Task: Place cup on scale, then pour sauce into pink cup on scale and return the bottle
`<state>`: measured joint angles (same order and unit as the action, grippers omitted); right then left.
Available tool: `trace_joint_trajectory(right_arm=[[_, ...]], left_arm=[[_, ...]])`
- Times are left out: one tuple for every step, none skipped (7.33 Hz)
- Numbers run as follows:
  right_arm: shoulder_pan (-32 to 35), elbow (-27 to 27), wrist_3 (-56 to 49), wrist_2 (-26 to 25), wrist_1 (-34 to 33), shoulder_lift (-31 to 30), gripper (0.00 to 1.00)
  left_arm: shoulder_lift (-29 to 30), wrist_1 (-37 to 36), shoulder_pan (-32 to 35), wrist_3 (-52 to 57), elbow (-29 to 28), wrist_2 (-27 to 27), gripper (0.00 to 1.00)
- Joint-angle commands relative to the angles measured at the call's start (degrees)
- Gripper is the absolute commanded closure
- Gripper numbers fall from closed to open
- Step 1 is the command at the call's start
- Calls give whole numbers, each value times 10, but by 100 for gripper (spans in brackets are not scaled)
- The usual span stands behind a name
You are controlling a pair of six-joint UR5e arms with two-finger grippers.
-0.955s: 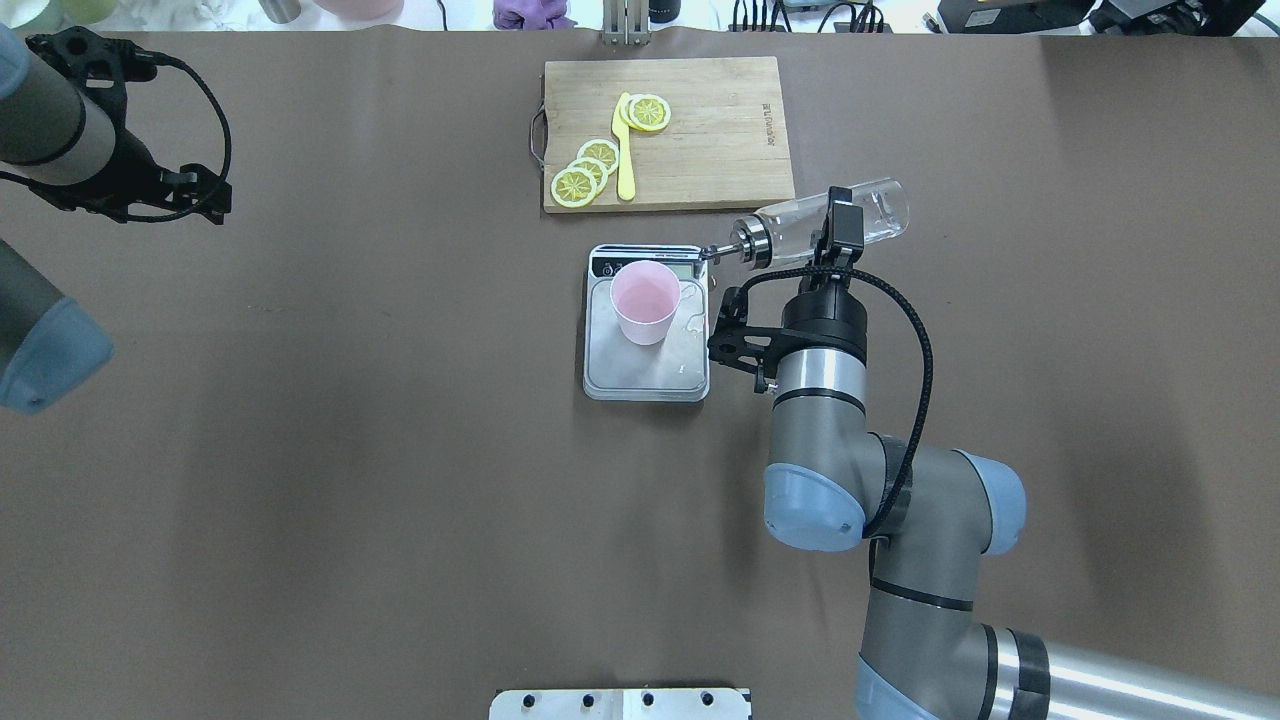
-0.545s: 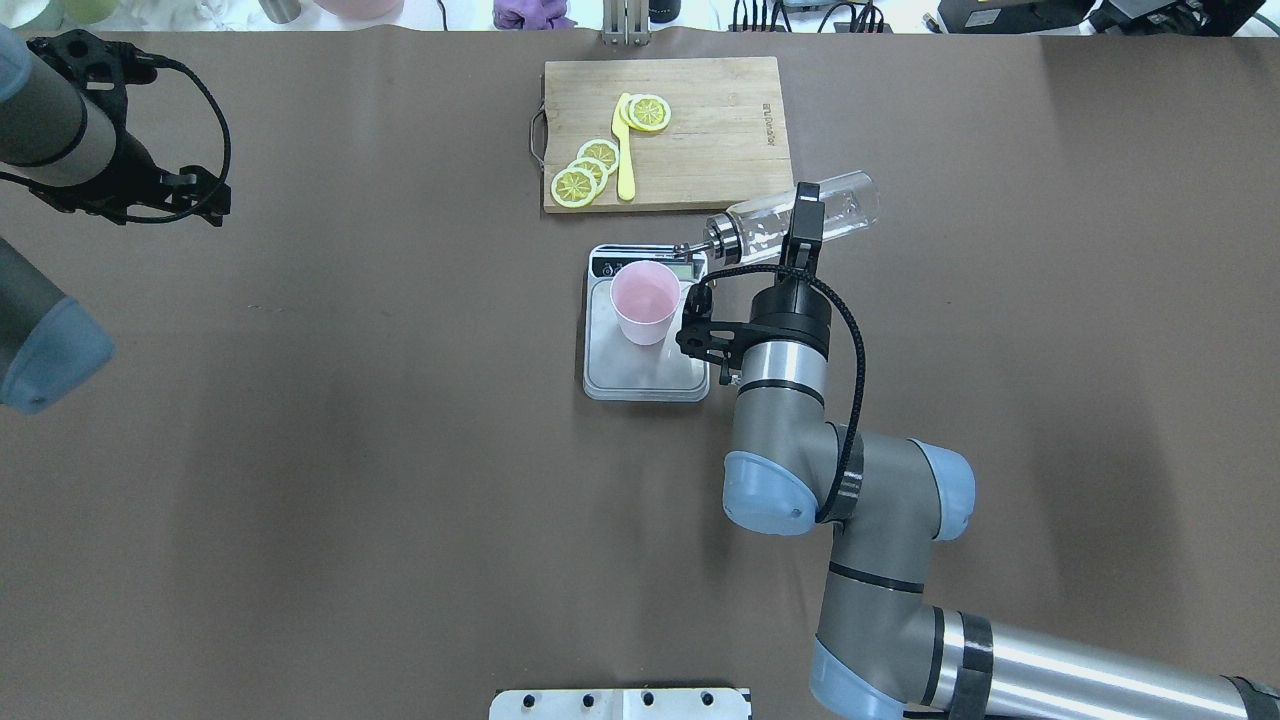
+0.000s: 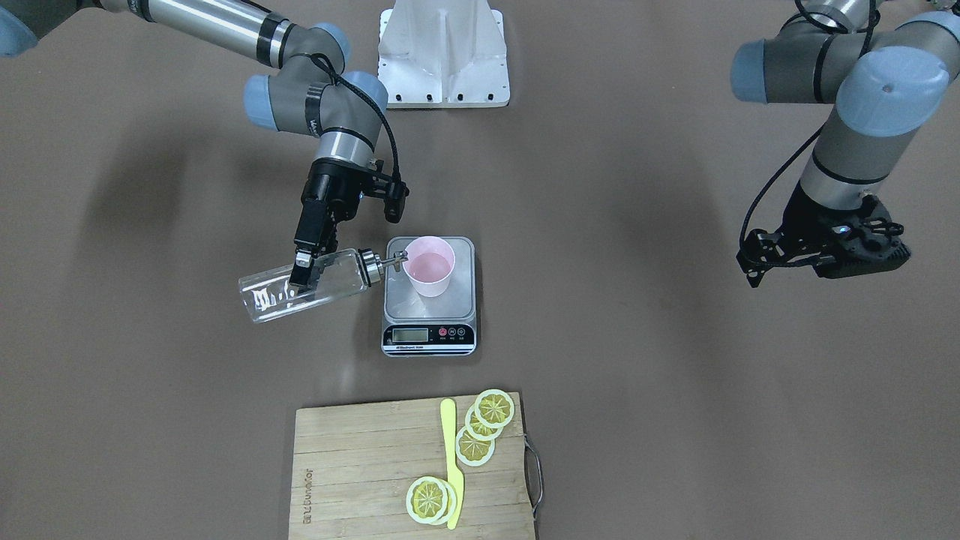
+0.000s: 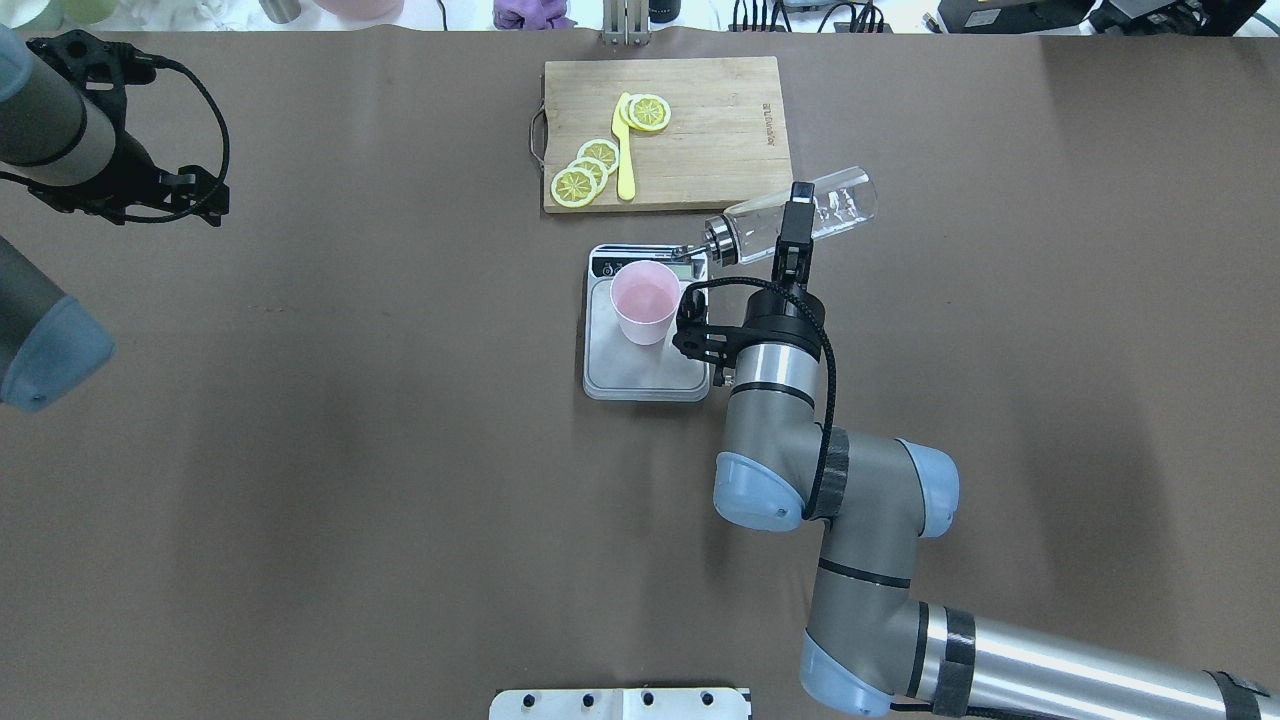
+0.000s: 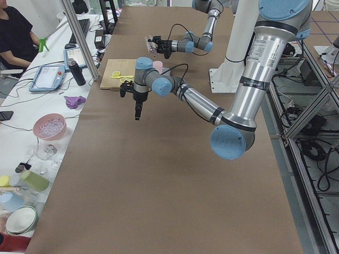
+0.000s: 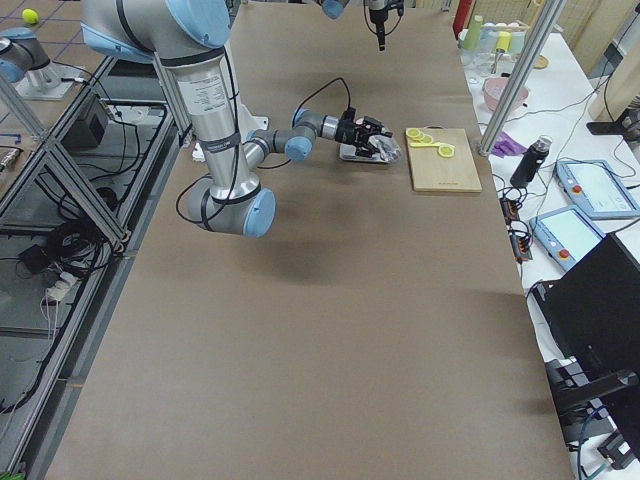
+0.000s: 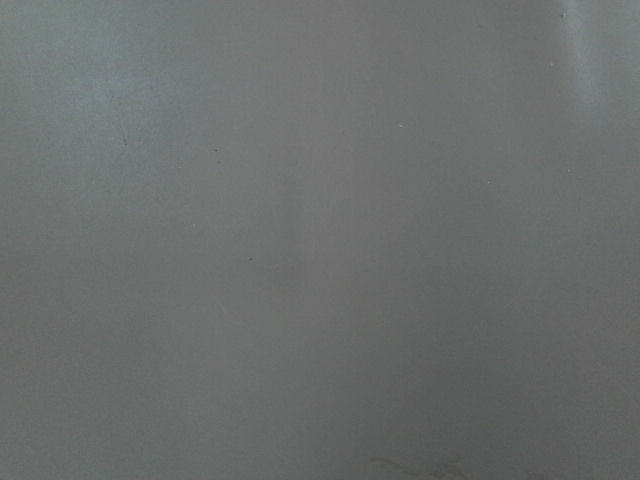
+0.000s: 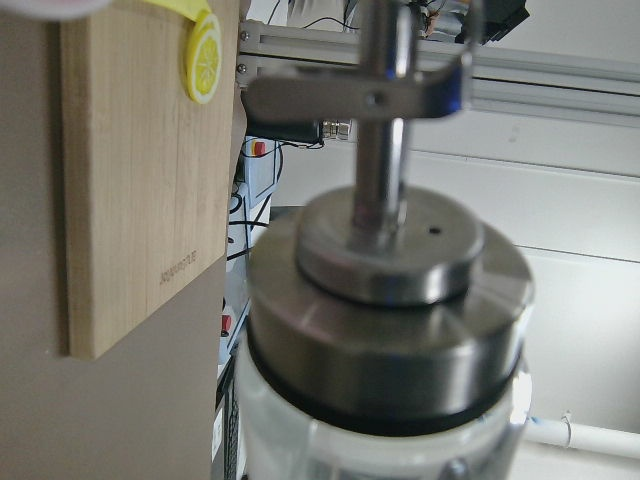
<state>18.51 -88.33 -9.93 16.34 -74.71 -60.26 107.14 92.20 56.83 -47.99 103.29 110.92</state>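
The pink cup [image 4: 645, 300] stands upright on the silver scale [image 4: 640, 372], near its middle; it also shows in the front view [image 3: 430, 275]. My right gripper [image 4: 795, 218] is shut on the clear glass bottle [image 4: 840, 208] and holds it almost level in the air. Its silver spout cap [image 3: 369, 266] points at the cup, and the spout tip is at the cup's rim. The wrist view shows the cap [image 8: 390, 300] close up. My left gripper [image 5: 137, 114] hangs over bare table far to the left; I cannot tell if it is open or shut.
A wooden cutting board [image 4: 710, 130] with lemon slices [image 4: 580, 175] and a yellow knife [image 4: 625, 150] lies just behind the scale. A white mount plate [image 4: 620, 703] sits at the near edge. Bowls, cups and cables lie beyond the table's far edge.
My right arm has carried the tilted bottle to the left, bringing the spout from beside the scale up to the cup's rim. The left arm has not moved.
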Motion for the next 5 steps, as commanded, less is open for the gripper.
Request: trace_joint_trajectory(right_arm=[[-11,7,-16,-33,0,8,100],[-12,8,-17,-38,0,8,100],[-13,11,-33,-47,0,7,100],[-13,11,-42,-52,0,7,100],[-14,11,-51,-56,0,7,100]], left_arm=[[0,0,1,0,-3,0,2],[0,0,1,0,-4,0,2],[0,0,1,0,-5,0,2],[0,0,1,-1,-5,1,2],[0,0,1,0,-5,0,2]])
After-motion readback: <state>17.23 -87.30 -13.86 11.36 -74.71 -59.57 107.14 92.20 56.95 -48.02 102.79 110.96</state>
